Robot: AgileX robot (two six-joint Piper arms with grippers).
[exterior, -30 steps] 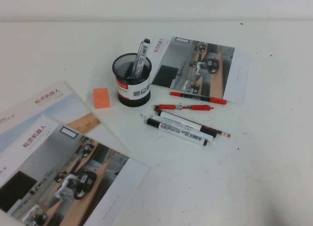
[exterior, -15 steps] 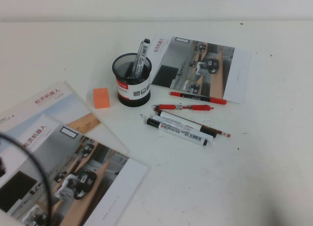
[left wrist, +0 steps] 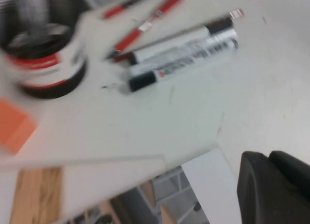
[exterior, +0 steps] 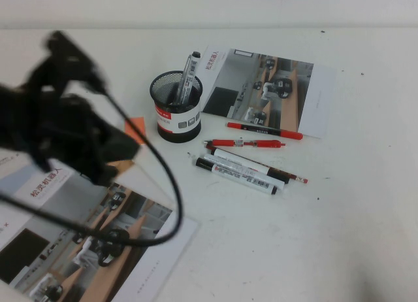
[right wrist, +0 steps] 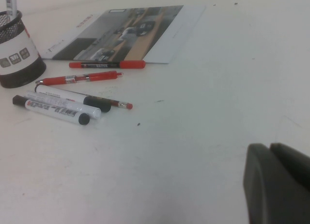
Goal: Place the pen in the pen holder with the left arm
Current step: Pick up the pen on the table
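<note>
Left gripper (exterior: pixel 121 148), fingers closed and empty, hovers over the brochure (exterior: pixel 130 243), left of the pen holder (exterior: pixel 176 107). The pen (exterior: pixel 236 174) lies on the worktop (exterior: pixel 339 204). Right gripper (right wrist: pixel 278 183): fingers closed.

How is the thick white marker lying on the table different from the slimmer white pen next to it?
The thick white marker has a fatter barrel covered in black printed text; the slimmer white pen looks plainer. The marker lies nearer the robot, the slim pen just behind it. Both lie flat, side by side, white with black caps.
</note>
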